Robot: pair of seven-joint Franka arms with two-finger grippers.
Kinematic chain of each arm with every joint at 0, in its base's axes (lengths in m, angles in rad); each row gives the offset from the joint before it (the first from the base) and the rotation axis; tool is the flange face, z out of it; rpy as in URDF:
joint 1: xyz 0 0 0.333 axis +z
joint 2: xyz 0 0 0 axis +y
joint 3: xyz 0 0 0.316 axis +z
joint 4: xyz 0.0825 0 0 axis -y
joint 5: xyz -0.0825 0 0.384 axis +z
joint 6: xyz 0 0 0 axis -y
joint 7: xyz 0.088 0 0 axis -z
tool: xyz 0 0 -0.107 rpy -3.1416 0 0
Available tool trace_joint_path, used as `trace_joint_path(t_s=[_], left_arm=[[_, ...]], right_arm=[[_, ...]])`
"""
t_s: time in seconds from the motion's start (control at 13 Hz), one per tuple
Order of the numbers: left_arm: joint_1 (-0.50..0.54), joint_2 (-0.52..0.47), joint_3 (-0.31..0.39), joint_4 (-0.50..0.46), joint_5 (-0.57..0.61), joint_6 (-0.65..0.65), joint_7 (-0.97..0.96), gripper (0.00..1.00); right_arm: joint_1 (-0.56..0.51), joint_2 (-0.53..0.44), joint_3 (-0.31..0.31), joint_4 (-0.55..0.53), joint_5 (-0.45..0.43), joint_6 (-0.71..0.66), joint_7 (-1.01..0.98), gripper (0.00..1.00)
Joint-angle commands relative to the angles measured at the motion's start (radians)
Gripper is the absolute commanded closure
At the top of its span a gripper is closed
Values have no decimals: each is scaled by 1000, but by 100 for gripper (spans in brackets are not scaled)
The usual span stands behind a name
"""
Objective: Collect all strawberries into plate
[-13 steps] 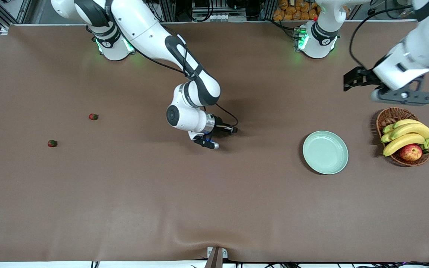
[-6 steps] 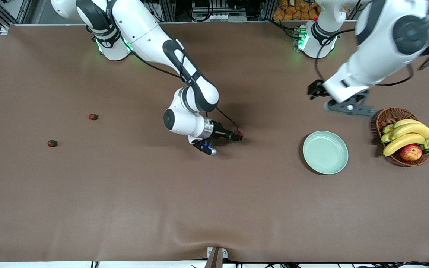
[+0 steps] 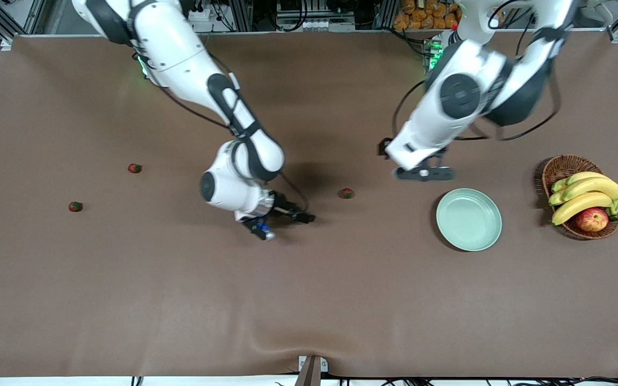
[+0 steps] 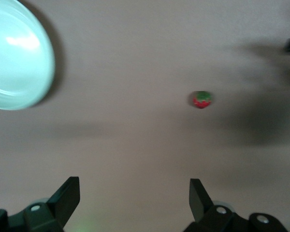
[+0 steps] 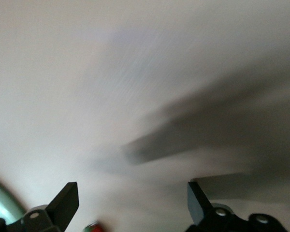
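One strawberry (image 3: 347,193) lies mid-table, between my right gripper and the pale green plate (image 3: 469,219). Two more strawberries (image 3: 134,168) (image 3: 75,206) lie toward the right arm's end. My right gripper (image 3: 301,215) is open and empty, low over the table beside the mid-table strawberry. Its wrist view shows that strawberry (image 5: 92,227) and the plate's rim (image 5: 2,205) past the open gripper (image 5: 133,198). My left gripper (image 3: 383,148) is open and empty over the table near the plate. Its wrist view shows the strawberry (image 4: 202,99) and the plate (image 4: 14,63) ahead of the open gripper (image 4: 134,193).
A brown wicker basket (image 3: 560,165) with bananas (image 3: 588,193) and a red-yellow apple (image 3: 591,219) stands beside the plate at the left arm's end. The brown cloth has a ridge at the table edge nearest the camera.
My right gripper let go of the strawberry mid-table and drew back toward the right arm's end. My left arm swung from over the basket to near the plate.
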Motion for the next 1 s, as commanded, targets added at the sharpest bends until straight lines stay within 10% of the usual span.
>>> trace_joint_path(t_s=[0.0,0.15,0.54,0.92], left_arm=[[-76,99,-1,14,48,81,-177,0],[-133,170,-1,17,134,142,-332,0],[-150,336,3,44,245,363,-445,0],[-162,442,5,58,426,446,-566,14]], right_arm=[[-140,-164,15,-178,-150,-116,-11,0],[-246,-228,12,-224,-269,-240,-11,0],[-443,-353,8,-292,-909,-434,-68,0],[-605,-367,-11,-332,-989,-511,-282,0]])
